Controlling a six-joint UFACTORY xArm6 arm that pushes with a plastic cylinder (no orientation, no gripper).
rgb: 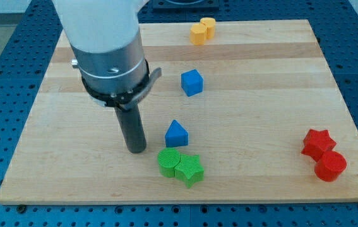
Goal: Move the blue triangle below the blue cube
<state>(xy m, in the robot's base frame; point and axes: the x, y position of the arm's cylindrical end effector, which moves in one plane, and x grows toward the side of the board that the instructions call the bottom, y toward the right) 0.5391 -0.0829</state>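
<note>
The blue triangle [176,133] lies on the wooden board [254,113] near the middle, toward the view's bottom. The blue cube [192,82] sits above it, slightly to the view's right, with a clear gap between them. My tip [137,150] rests on the board to the view's left of the blue triangle, a short gap away and slightly lower. It touches no block.
A green cylinder [170,162] and a green star [190,169] sit touching just below the blue triangle. A yellow hexagon [199,34] and a yellow cylinder [208,26] sit at the view's top. A red star [318,144] and a red cylinder [330,166] sit at the view's right.
</note>
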